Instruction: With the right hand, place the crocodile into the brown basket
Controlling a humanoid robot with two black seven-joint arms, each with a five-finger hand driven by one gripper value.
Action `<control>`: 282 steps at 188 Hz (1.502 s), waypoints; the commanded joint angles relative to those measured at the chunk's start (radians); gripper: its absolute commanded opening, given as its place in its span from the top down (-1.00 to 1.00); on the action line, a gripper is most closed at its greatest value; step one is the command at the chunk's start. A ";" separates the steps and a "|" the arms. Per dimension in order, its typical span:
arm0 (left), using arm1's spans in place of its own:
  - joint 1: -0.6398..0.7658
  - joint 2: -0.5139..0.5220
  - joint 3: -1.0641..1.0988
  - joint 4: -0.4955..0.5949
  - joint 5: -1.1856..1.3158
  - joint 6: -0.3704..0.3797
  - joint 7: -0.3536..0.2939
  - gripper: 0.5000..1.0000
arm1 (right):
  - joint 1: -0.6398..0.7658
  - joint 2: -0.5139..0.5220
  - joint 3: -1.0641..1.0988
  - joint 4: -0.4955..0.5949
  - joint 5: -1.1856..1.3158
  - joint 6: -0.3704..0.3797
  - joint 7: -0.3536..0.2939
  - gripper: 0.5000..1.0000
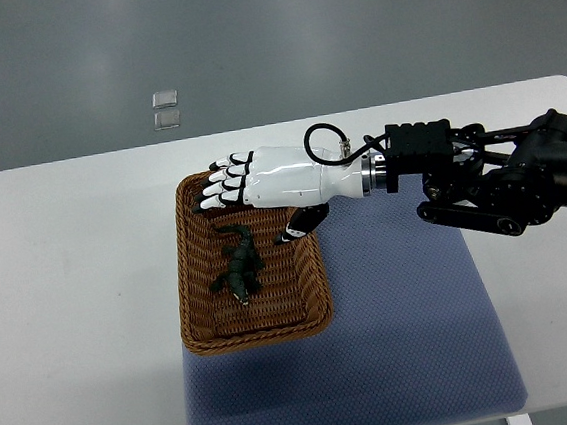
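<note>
Crocodile toy of dark green plastic [240,267] lies loose inside the brown rectangular wicker basket [256,338], while the white right hand [268,179] hovers over its far end, fingers spread and empty, so seemingly only withdrawal is left.

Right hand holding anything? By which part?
Nothing held. The right hand is open above the brown basket, fingers extended; the crocodile lies free on the basket floor.

Single top view, steep and fairly close.
Looks down from the 6 o'clock side toward 12 o'clock, taking in nearly the whole desk [80,292] and grey floor [276,32] beyond.
</note>
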 commanded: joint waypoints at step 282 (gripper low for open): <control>0.000 0.000 0.001 0.000 0.000 0.000 0.000 -1.00 | -0.538 0.025 1.080 -0.270 1.018 0.534 -0.347 -0.71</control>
